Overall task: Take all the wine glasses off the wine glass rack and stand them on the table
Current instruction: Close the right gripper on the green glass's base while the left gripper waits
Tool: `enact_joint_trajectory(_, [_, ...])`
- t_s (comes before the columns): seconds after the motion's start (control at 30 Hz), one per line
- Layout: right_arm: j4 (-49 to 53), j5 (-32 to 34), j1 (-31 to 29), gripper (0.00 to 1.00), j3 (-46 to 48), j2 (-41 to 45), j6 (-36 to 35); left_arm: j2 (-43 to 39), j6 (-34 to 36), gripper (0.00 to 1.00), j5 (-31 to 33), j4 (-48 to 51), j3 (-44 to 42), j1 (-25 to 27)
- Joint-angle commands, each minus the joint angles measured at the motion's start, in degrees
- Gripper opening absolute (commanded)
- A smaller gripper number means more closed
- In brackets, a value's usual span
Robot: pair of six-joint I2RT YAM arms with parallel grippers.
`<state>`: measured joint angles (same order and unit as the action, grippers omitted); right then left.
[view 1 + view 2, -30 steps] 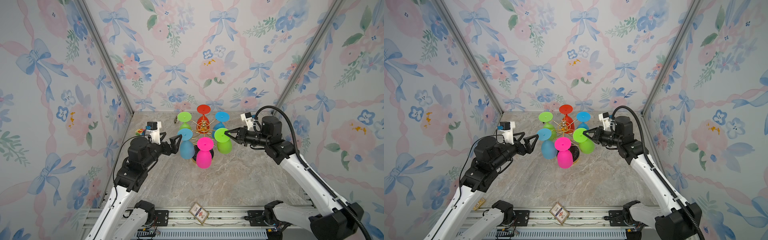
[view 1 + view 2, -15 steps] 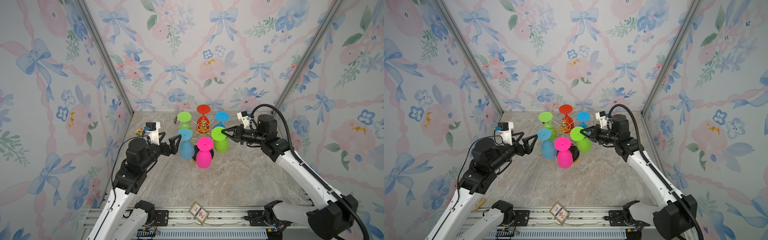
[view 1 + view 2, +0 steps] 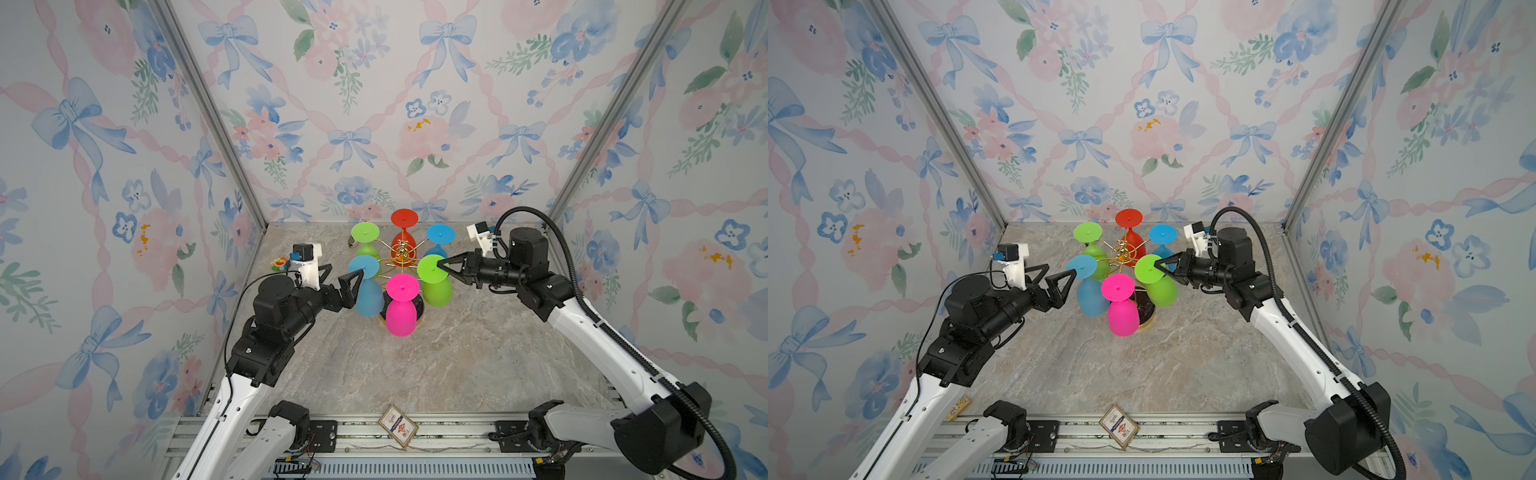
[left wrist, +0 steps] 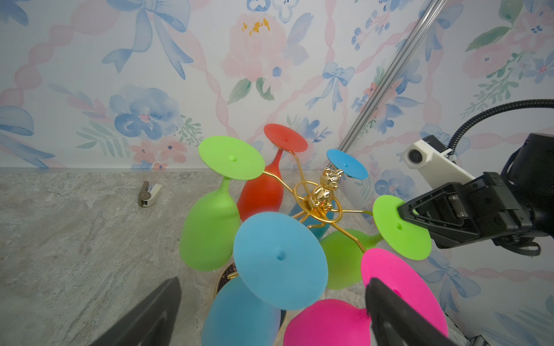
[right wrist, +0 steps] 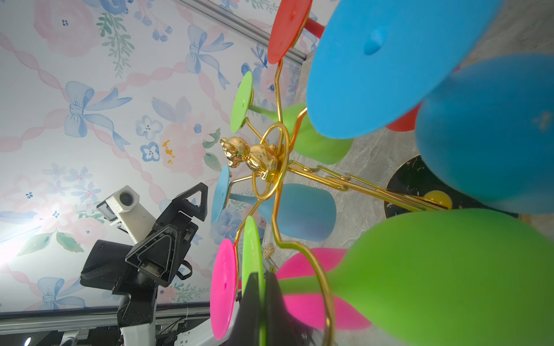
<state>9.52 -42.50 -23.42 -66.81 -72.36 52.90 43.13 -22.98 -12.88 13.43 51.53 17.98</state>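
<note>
Nearest, the left gripper gapes at full spread with nothing between its fingers, just beside the light blue glass. A little farther back, the right gripper is pinched tight on the rim of the flat foot of the green wine glass — clearly the arm in charge. That glass hangs bowl-down, stem upright, in a loop of the wine glass rack (its hub lies beyond the fingertips), so the exit probably runs outward along the wire, toward the right arm
</note>
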Motion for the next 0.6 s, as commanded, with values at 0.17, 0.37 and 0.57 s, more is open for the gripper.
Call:
enact_joint_trajectory(0.17, [-6.72,0.44,-0.34,0.0,-2.82,-1.57,3.28,-0.64,0.92,0.98,-0.67,-0.07,-0.11,-0.36])
enact_joint_trajectory(0.37, [-9.29,0.62,0.08,0.0,-2.8,-2.82,5.24,-0.74,1.08,0.98,-0.68,-0.07,-0.2,-0.32])
enact_joint_trajectory(0.57, [-8.99,0.77,0.44,0.0,-3.15,-3.76,4.66,-0.54,1.1,0.98,-0.66,-0.07,-0.35,-0.36])
